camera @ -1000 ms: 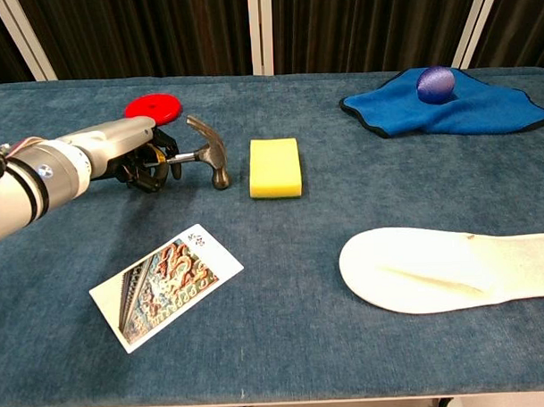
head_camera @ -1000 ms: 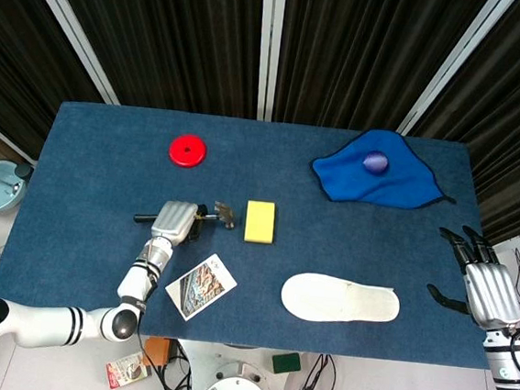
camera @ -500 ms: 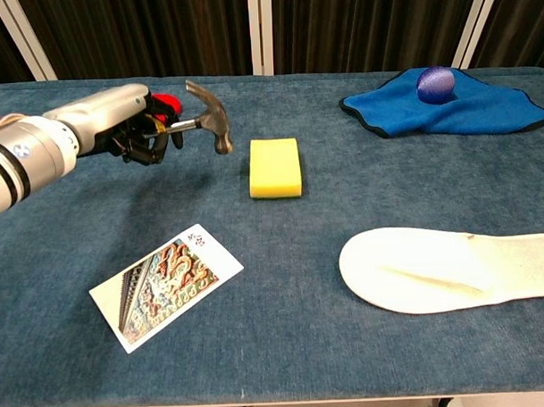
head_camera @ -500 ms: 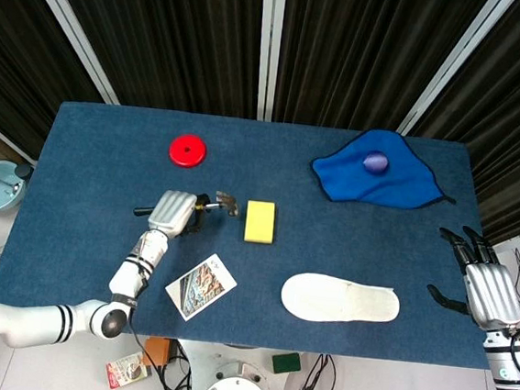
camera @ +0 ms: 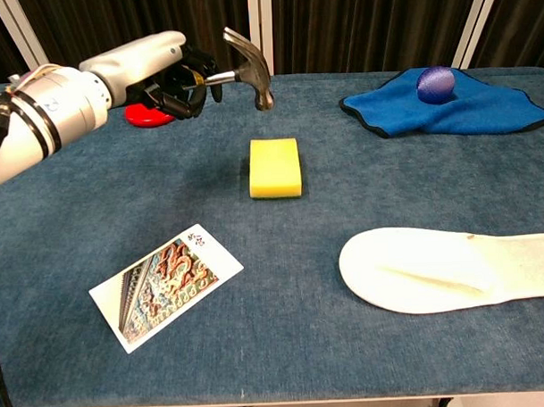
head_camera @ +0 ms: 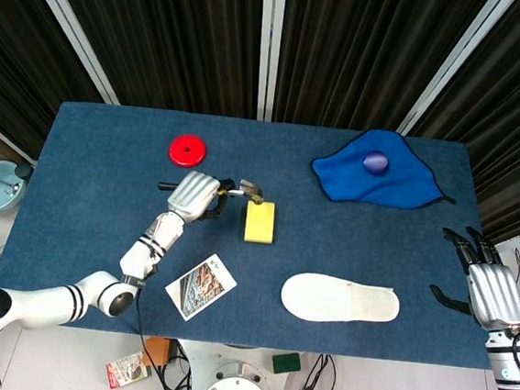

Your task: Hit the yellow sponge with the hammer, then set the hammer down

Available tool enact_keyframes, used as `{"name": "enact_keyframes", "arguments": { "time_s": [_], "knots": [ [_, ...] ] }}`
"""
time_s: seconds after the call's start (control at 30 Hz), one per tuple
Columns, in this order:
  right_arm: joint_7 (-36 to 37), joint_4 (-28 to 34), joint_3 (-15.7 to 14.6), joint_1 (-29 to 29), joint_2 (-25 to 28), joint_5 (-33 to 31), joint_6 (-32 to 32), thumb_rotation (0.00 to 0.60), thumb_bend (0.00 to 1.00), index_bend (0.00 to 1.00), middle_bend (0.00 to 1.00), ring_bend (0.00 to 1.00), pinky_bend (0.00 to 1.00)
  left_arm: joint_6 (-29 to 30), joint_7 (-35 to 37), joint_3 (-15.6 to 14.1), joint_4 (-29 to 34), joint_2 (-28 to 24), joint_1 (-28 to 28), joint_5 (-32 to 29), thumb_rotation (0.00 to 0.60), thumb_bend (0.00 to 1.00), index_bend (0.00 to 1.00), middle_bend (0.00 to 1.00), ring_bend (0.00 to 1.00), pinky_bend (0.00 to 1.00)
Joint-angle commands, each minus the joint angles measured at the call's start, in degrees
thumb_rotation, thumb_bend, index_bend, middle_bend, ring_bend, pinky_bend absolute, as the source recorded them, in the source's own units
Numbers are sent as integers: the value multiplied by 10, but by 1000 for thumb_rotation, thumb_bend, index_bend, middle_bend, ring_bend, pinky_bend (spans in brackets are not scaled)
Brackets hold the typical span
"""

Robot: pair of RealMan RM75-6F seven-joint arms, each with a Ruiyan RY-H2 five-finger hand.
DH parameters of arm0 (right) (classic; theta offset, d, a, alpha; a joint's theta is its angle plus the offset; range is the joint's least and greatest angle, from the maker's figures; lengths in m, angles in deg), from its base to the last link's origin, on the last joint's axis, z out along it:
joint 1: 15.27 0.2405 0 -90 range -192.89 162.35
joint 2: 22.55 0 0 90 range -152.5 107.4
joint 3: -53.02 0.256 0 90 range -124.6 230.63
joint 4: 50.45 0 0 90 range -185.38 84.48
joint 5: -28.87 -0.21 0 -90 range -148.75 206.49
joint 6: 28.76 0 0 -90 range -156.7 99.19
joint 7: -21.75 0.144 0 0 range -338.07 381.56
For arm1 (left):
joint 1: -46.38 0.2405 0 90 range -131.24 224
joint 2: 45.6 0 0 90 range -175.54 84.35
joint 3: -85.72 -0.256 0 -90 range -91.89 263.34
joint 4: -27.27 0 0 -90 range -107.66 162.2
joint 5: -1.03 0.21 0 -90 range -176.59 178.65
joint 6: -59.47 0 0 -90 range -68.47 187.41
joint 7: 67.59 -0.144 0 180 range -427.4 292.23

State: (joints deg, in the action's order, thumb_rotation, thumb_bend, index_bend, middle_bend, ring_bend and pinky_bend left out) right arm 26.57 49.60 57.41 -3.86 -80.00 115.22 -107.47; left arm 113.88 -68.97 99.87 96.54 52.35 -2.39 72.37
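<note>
While gripped by left hand (camera: 174, 77), hammer (camera: 249, 66) raised clear of surface (camera: 348, 344), head poised above and just behind yellow sponge (camera: 275, 167). Fingers wrapped tight round handle. Sponge flat at mid-surface, no visible dent; strike judged not yet delivered. Right hand (head_camera: 490, 291) idle at right edge, fingers spread, holding nothing. Remaining, by estimate: downward blow onto sponge, then hammer laid back on surface and released.

Not seeing any text I can actually read; the picture card (camera: 166, 286) has tiny print, but it's looking too blurry.
</note>
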Motion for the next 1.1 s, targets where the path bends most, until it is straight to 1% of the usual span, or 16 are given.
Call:
{"name": "enact_keyframes", "arguments": {
  "time_s": [0.03,0.27,0.33,0.4,0.47,0.6,0.7,0.77,0.83,0.97,1.1],
  "knots": [
    [1,-2,0,0,-1,-2,2,600,183,123,201,53,138,-47,-19,-5,-15,4,-18,-22,600,887,870,912,923,913],
    [-1,-3,-1,3,-4,-4,9,600,184,123,203,53,138,-109,-55,-9,-43,25,-40,-69,600,901,870,912,923,913],
    [-2,-3,0,3,-3,-4,9,600,184,123,204,54,138,-118,-68,-9,-47,26,-43,-81,600,903,870,912,923,913],
    [-2,-2,0,2,-2,-4,6,600,184,123,204,54,138,-109,-67,-3,-32,20,-40,-87,600,905,871,913,924,913],
    [-3,-1,1,0,-1,-3,2,600,183,123,204,54,138,-88,-58,3,-5,5,-30,-81,600,906,872,913,925,913],
    [-3,-1,1,-2,-1,-2,-2,600,184,123,204,53,138,-38,-37,3,48,-24,-8,-47,600,911,872,913,925,914],
    [-2,-1,1,-1,-2,-1,0,600,184,123,204,53,138,-14,-21,-2,60,-27,1,-22,600,917,872,913,924,914],
    [-2,-3,1,0,-3,-2,2,600,184,123,204,53,138,-12,-16,-8,50,-18,1,-14,600,920,872,913,924,914],
    [-2,-3,0,0,-3,-3,4,600,184,123,204,53,138,-27,-18,-14,34,-7,-3,-16,600,922,872,913,923,913],
    [0,-5,0,-1,-4,-6,6,600,184,123,205,54,138,-49,-38,-25,-10,22,-14,-24,600,922,872,912,921,913],
    [1,-6,-1,-1,-4,-10,9,600,184,123,205,54,138,-76,-56,-33,-41,42,-21,-40,600,923,872,912,921,913]
  ]
}}
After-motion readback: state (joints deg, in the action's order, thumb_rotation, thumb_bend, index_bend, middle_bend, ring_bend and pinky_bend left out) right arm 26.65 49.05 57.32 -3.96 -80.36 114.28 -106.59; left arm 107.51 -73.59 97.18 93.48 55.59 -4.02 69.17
